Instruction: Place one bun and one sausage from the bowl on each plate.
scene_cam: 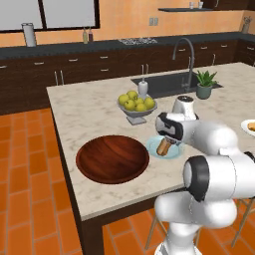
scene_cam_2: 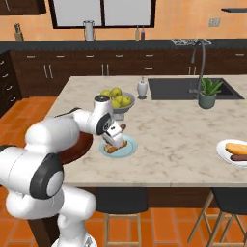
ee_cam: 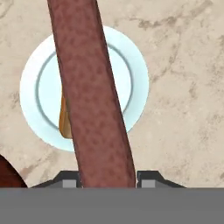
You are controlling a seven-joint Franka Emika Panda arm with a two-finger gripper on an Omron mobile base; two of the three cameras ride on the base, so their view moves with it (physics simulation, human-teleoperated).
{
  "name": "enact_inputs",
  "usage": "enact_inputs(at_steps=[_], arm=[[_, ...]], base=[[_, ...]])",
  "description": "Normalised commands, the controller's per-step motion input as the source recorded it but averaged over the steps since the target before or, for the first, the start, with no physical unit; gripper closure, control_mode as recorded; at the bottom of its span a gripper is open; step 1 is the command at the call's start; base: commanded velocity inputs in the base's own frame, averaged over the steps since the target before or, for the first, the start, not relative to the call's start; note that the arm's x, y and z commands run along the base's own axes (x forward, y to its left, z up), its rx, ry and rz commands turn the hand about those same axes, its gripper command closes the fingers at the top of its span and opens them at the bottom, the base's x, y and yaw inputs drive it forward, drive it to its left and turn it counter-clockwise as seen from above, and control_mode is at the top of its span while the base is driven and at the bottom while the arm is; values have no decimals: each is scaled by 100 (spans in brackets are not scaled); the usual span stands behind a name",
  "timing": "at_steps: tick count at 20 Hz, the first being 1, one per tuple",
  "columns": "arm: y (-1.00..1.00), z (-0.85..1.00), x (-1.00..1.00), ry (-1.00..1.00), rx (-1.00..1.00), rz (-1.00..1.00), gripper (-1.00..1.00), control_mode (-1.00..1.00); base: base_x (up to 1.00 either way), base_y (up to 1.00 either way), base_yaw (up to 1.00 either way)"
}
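Two plates are seen on the marble surface: a pale blue plate just beside the wooden bowl, and a white plate well apart from it at the far right edge. On the white plate a bun and a dark sausage are already laid side by side. A second bun is seen lying on the pale blue plate; in the hand view only a sliver of it shows, at the left of the held sausage.

That sausage is clamped between the tips of the end effector — the jaws are closed narrowly on its lower end, and it runs lengthwise up the hand view, crossing above the pale blue plate. From the right base view the end effector is seen held over that plate, close above the bun; whether the sausage touches the bun cannot be told.

The wooden bowl's interior appears bare in the left base view. Behind the pale blue plate a grey footed bowl of yellow-green fruit is found, with a small white dispenser bottle near the sink — and a potted plant beside the faucet.
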Motion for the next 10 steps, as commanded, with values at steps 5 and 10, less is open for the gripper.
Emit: enact_inputs(at_steps=[5,10], arm=[[-7,-71,6,20,0,-10,100,-100],[-3,-61,28,10,0,-8,100,-100]], base=[[0,0,0],[0,0,0]])
